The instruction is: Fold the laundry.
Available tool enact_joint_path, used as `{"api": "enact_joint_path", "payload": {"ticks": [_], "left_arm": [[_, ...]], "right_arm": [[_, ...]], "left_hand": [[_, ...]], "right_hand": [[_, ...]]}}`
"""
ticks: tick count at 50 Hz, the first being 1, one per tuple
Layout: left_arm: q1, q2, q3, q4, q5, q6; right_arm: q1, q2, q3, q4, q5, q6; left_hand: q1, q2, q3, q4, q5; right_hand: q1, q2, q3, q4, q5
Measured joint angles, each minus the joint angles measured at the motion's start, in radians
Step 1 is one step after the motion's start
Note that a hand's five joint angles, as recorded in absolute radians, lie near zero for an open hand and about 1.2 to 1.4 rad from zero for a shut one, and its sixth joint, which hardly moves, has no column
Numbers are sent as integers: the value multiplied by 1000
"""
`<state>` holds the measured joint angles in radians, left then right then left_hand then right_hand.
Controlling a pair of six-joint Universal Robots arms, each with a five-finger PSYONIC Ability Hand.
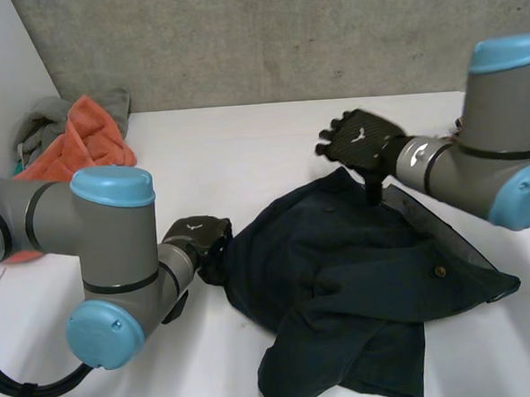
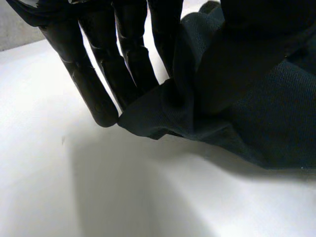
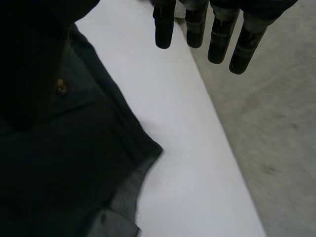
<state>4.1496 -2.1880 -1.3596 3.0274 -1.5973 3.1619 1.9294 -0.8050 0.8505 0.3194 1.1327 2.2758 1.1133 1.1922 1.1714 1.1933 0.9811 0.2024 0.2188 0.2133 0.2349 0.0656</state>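
Note:
A dark navy garment (image 1: 360,274) lies crumpled on the white table (image 1: 244,155), right of the middle. My left hand (image 1: 195,239) is at the garment's left edge. In the left wrist view its fingers (image 2: 98,89) and thumb pinch a fold of that edge (image 2: 168,108) just above the table. My right hand (image 1: 360,139) hovers over the garment's far edge, lifted clear of the cloth. Its fingers (image 3: 197,24) hang straight and hold nothing. The garment (image 3: 59,148) lies beside that hand, with a small brown button (image 3: 59,87) showing.
A pile of orange and grey laundry (image 1: 72,138) sits at the table's back left corner. A concrete wall (image 1: 282,35) runs behind the table. The far table edge (image 3: 222,138) lies under my right hand's fingertips, with the grey wall beyond.

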Motion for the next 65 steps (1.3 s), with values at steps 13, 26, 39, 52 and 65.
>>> {"api": "enact_joint_path", "payload": {"ticks": [13, 26, 39, 52, 65], "left_arm": [[-39, 153, 9, 4, 1, 47], [-64, 201, 95, 63, -3, 219], [-10, 106, 434, 441, -24, 436], [40, 76, 560, 669, -56, 486], [9, 103, -51, 661, -52, 483]], "right_arm": [[20, 316, -273, -1, -76, 90], [25, 380, -354, -89, -49, 140], [24, 176, -364, -708, 312, 349], [20, -85, -174, -877, 315, 366], [10, -230, 475, -775, 173, 376]], "left_hand": [[0, 1, 0, 2, 0], [0, 3, 14, 5, 0], [0, 3, 15, 5, 0], [0, 3, 15, 6, 0], [5, 5, 20, 9, 0]], "right_hand": [[0, 0, 0, 0, 0], [758, 935, 965, 942, 856], [785, 955, 972, 953, 870], [795, 962, 978, 954, 886], [801, 964, 978, 954, 886]]}}
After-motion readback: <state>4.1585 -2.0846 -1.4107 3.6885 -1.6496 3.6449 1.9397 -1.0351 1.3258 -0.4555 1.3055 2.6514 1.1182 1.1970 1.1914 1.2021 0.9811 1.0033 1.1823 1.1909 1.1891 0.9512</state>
